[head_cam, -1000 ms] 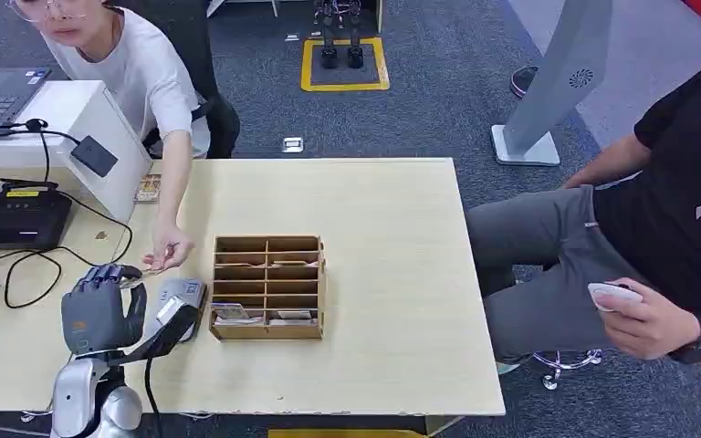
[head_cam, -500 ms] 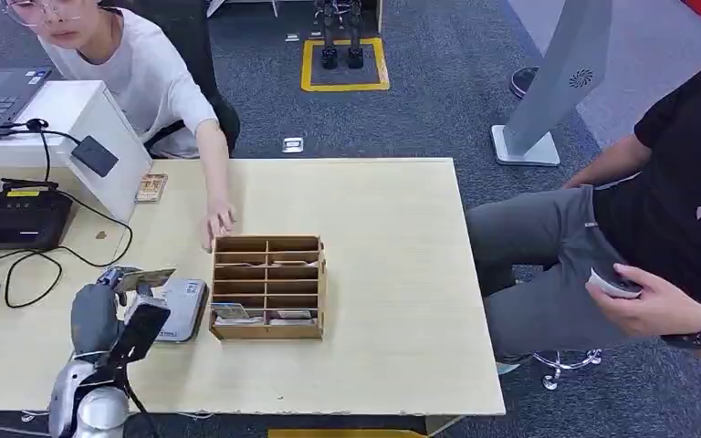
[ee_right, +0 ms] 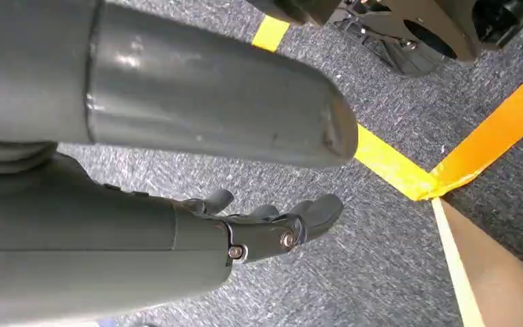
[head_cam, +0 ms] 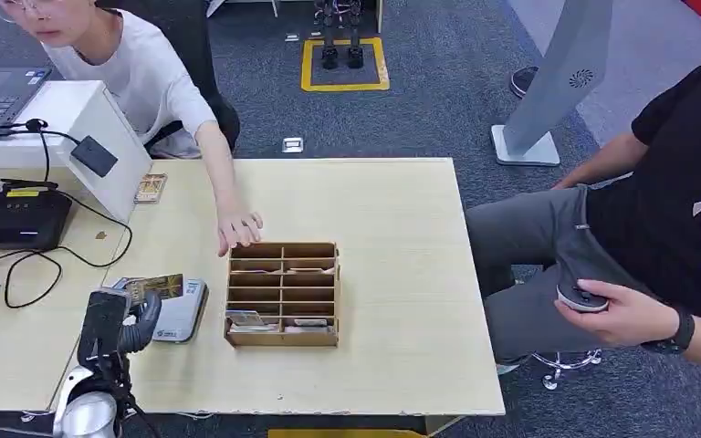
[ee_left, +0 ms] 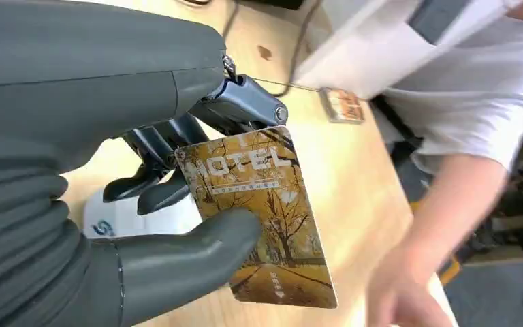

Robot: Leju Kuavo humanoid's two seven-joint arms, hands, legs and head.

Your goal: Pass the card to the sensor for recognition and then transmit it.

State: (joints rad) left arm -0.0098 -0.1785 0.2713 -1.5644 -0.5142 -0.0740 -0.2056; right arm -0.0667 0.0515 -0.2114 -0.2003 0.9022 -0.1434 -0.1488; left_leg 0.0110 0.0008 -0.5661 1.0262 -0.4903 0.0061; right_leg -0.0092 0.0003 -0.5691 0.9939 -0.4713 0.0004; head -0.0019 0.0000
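My left hand [head_cam: 130, 321] pinches a golden hotel card [head_cam: 153, 287] between thumb and fingers, over the near left part of the table. The card hangs just above the edge of the grey-white card sensor [head_cam: 183, 313], apart from it. Up close in the left wrist view, the thumb of my left hand [ee_left: 95, 136] lies across the card [ee_left: 262, 211], with the white sensor [ee_left: 136, 218] behind it. My right hand [ee_right: 272, 228] hangs over the carpet with its fingers apart and nothing in it.
A wooden slotted card box [head_cam: 283, 294] stands right of the sensor, and a person's hand [head_cam: 239, 228] rests at its far edge. A black device [head_cam: 20, 217], cables and a white stand [head_cam: 87, 119] fill the left side. A seated person is to the right of the table [head_cam: 392, 228].
My left hand has taken the card from the person and turned it toward the sensor. The person's hand moved to the wooden box, which slid a little to the right.
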